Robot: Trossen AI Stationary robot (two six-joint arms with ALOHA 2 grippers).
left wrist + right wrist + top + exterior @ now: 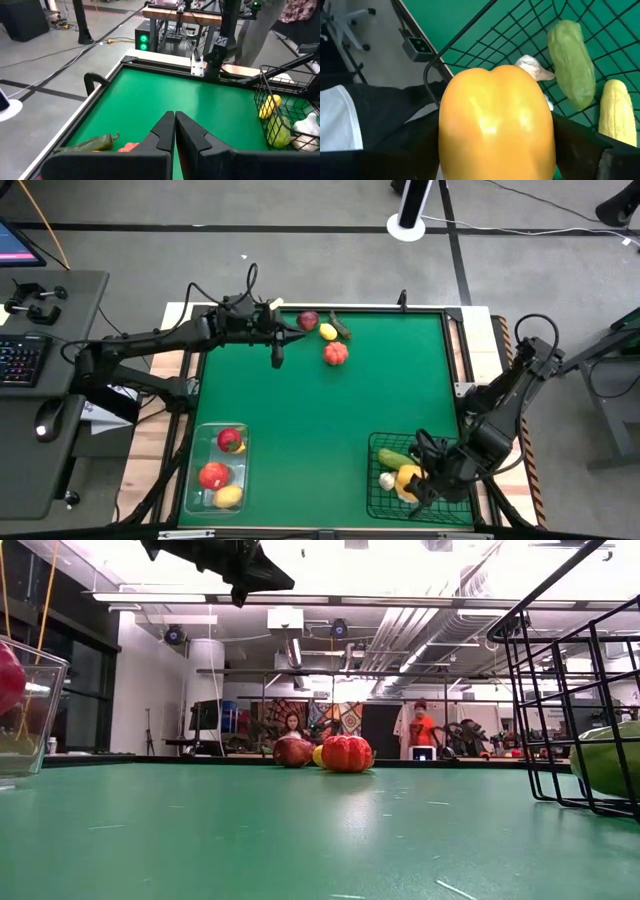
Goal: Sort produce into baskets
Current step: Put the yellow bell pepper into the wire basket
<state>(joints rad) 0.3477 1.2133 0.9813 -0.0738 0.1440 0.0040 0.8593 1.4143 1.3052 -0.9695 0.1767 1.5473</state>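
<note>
A: Start from the left. What's in hand?

B: The clear bin at the near left already has three pieces in it. The left gripper hangs over the far edge of the mat, fingers pressed together, holding nothing. Just beside it lie a dark red fruit, a lemon, a green chilli and a tomato, all unsorted.

A: And on the right?

B: The right gripper is above the wire basket, a yellow pepper between its spread fingers; they still grip it. A cucumber, garlic and corn lie below. I'd judge this a drop-off; next it must lower the pepper and let go.

A: The room?

B: Green mat on a framed table, a grey floor around it, and people far behind in a workshop.
</note>
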